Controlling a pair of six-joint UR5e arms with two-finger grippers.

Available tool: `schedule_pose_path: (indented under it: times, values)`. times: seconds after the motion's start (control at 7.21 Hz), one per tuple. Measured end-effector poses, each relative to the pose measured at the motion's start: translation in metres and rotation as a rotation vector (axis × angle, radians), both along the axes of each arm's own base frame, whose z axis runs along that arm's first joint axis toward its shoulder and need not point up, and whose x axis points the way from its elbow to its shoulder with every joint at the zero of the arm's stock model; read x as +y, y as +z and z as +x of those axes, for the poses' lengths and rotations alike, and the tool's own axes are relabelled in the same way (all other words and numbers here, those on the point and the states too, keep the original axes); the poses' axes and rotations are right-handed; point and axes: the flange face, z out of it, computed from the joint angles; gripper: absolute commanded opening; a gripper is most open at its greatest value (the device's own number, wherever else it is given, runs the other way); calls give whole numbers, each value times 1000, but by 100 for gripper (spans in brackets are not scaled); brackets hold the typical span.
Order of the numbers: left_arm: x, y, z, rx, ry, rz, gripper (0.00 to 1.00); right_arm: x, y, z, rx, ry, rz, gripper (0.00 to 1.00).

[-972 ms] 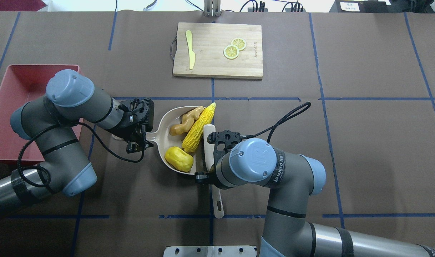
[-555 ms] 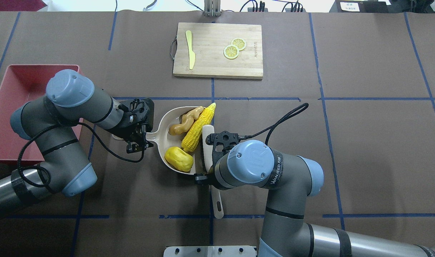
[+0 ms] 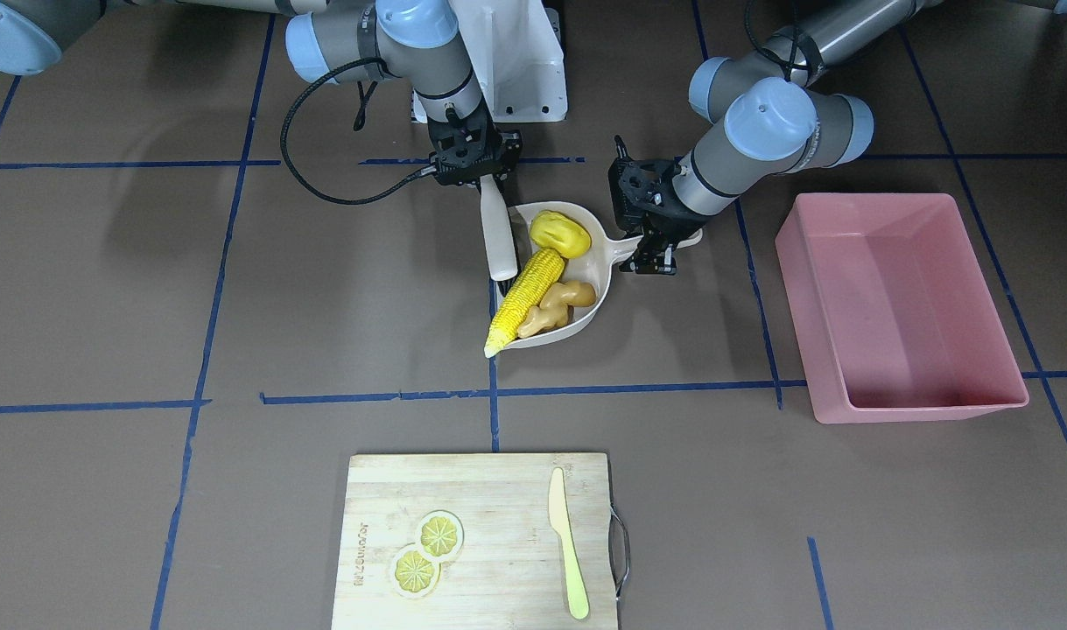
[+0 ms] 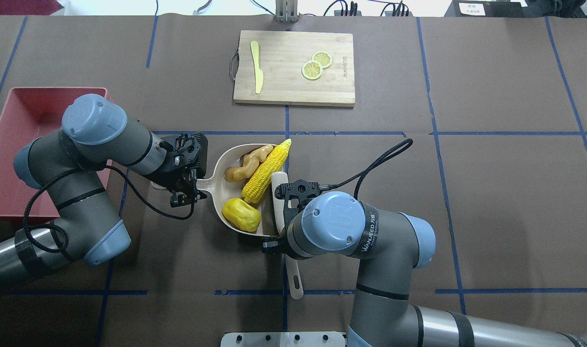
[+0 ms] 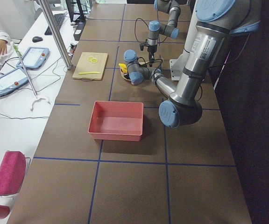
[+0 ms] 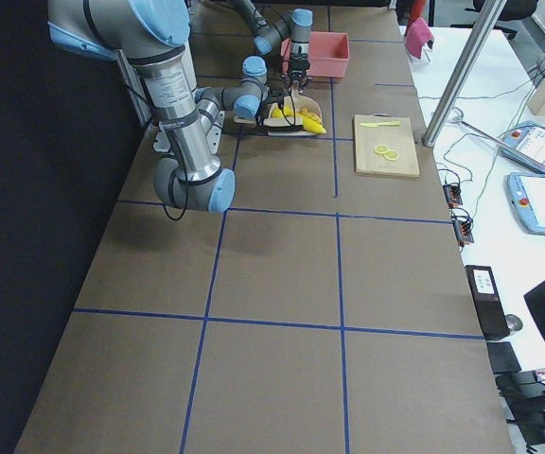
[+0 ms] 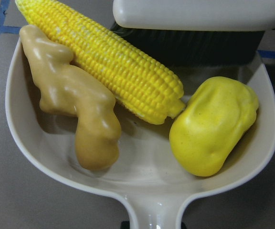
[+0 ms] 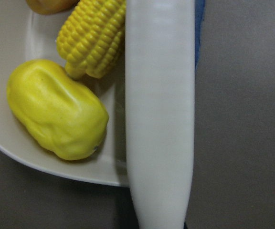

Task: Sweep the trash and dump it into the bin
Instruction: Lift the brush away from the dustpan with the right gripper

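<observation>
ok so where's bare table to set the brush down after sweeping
Bare table lies on the robot's right of the brush, and in the strip between dustpan and cutting board. It's crowded around the dustpan, between the left gripper and right gripper.

I log: long bright-yellow corn cob [image 4: 266, 172], ribbed in kernel rows; rounded plain-yellow lump [image 4: 241, 215]; small tan knobbly ginger root [image 4: 245, 166]; beige handled plastic dustpan [image 7: 142, 179]; white-backed brush [image 8: 159, 119], black bristles [image 7: 190, 45]; large pink rectangular plastic tub [image 3: 901, 297]; brown paper-covered table [image 4: 490, 202], gridded with blue tape lines [image 4: 515, 133].
</observation>
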Motion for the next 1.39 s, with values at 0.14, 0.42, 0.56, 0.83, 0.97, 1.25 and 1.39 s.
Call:
schedule_pose_path:
  times: [0.14,0.42,0.56,0.83,0.97,1.25,1.39]
  values:
    - [0,0,0,0,0,0,0,2,-2,5,26,0,-8,0]
    - [0,1,0,0,0,-1,0,3,-2,11,65,0,-19,0]
    - [1,2,-1,1,0,-2,0,3,-1,14,84,1,-25,0]
    - [1,4,-3,4,0,0,0,1,-2,24,134,7,-41,0]
    - [2,2,-5,8,-1,3,0,-3,0,29,162,15,-51,0]
    - [3,-7,-11,26,-4,14,0,-22,6,41,199,47,-62,0]
    - [3,-12,-15,36,-10,15,0,-36,9,48,207,64,-58,0]
